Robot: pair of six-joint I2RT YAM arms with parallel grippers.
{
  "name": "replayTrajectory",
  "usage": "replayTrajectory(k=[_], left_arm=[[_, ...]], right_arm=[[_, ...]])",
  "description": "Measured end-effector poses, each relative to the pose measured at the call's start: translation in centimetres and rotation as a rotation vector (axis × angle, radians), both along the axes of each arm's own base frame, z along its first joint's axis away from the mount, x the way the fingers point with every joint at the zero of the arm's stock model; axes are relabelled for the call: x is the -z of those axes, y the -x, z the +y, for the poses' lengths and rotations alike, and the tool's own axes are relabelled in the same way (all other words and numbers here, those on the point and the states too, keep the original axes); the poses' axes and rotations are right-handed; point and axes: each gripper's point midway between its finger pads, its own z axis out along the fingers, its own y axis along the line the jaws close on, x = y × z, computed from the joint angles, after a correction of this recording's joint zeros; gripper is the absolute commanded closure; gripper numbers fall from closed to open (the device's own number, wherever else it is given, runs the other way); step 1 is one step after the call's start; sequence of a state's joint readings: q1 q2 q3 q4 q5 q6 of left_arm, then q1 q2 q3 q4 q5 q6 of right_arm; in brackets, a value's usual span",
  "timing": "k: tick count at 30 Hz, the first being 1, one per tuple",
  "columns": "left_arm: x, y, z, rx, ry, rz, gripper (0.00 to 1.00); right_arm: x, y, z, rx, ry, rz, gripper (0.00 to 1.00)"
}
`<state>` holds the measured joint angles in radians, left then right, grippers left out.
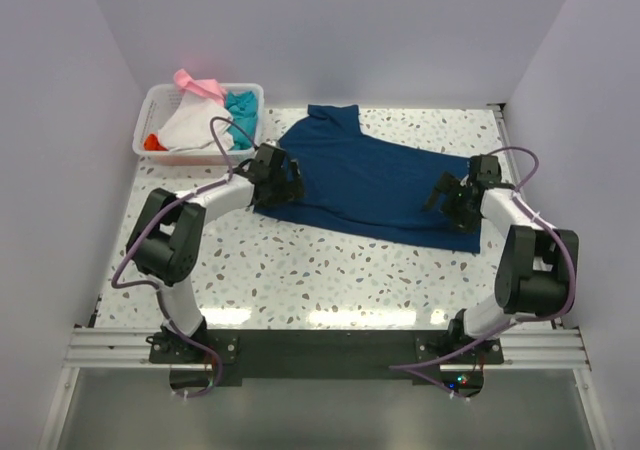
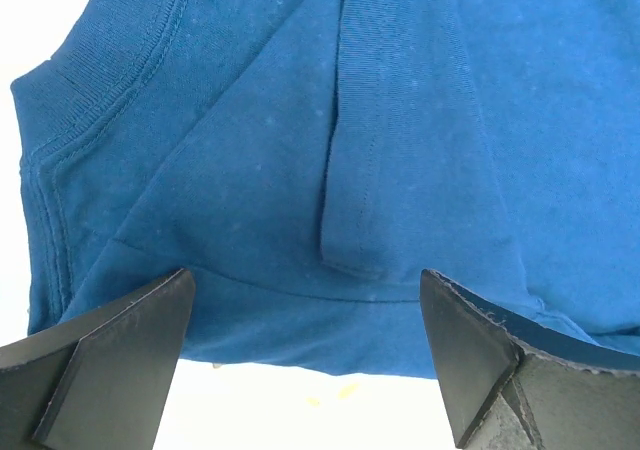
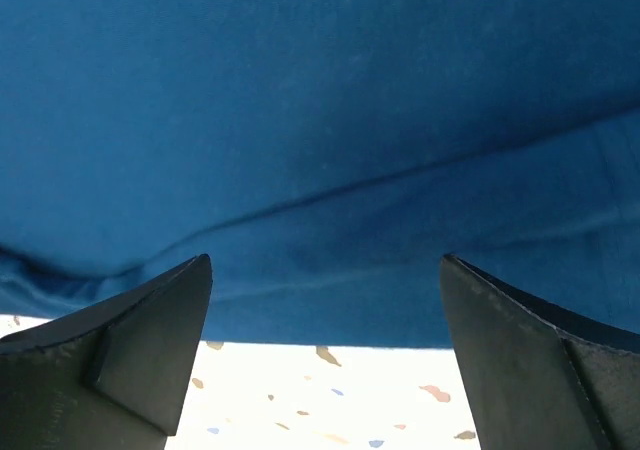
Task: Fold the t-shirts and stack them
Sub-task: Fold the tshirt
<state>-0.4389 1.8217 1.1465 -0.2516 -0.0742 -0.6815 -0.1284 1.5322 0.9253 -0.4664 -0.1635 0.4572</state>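
A dark navy-blue t-shirt (image 1: 370, 180) lies spread across the middle of the table, no print showing. My left gripper (image 1: 275, 182) is open at the shirt's left end; in the left wrist view its fingers (image 2: 110, 355) straddle the shirt's edge (image 2: 300, 310) near the collar. My right gripper (image 1: 450, 200) is open at the shirt's right end; its fingers (image 3: 130, 350) straddle the shirt's near side edge just above the table. White (image 1: 190, 125), teal (image 1: 240, 108), pink (image 1: 200, 83) and orange-red (image 1: 152, 142) t-shirts lie bunched in the basket.
A white plastic basket (image 1: 148, 110) stands at the back left corner of the speckled table (image 1: 330, 270). White walls close in on the left, back and right. The arm bases sit on a rail at the near edge.
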Motion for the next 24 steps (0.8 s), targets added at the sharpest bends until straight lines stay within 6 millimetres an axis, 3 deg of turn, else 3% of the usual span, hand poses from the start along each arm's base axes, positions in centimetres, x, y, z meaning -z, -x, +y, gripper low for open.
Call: replayTrajectory(k=[4, 9, 16, 19, 24], left_arm=[[0.9, 0.2, 0.2, -0.011, -0.004, 0.02, 0.0], [1.3, 0.2, 0.7, -0.027, -0.009, 0.02, 0.0], [1.3, 0.9, 1.5, -0.043, -0.021, 0.007, 0.0], [1.3, 1.0, 1.7, -0.049, -0.027, 0.007, 0.0], [1.3, 1.2, 2.0, -0.054, -0.032, 0.007, 0.0]], right_arm=[[1.5, -1.1, -0.3, 0.007, 0.007, 0.042, 0.01], [2.3, -4.6, -1.4, 0.028, 0.036, 0.039, 0.01], [0.6, -7.8, -3.2, 0.072, 0.072, -0.013, 0.01], [0.3, -7.5, -3.6, 0.082, 0.085, -0.017, 0.01], [-0.6, -4.2, -3.6, 0.094, 0.11, -0.022, 0.01]])
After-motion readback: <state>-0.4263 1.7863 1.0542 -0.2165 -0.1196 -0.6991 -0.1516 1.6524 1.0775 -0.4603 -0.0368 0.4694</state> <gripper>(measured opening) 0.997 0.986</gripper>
